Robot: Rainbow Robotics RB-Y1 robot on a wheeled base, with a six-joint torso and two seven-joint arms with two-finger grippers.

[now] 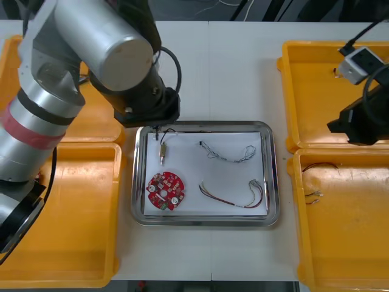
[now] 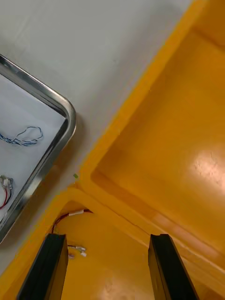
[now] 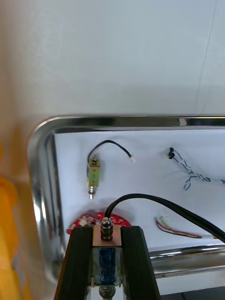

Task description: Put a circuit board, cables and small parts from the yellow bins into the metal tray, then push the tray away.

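Observation:
My left gripper [image 3: 107, 262] is shut on a small metal part [image 3: 107, 232] with a black cable trailing from it. It hangs over the far left corner of the metal tray [image 1: 275, 176]. On the tray's white inside lie another small metal part [image 1: 162, 151] with a black cable, a round red circuit board [image 1: 165, 190], a twisted blue and white cable [image 1: 228, 152] and a red and yellow cable [image 1: 234, 196]. My right gripper [image 2: 110, 267] is open with nothing between its fingers, over the rims where the two right yellow bins [image 1: 340, 91] meet.
The near right bin [image 1: 346, 243] holds a red cable [image 1: 319, 166] and small bits [image 1: 313, 196]. My left arm [image 1: 91, 55] covers much of the left bins [image 1: 73, 237]. Bare table lies beyond the tray's far edge.

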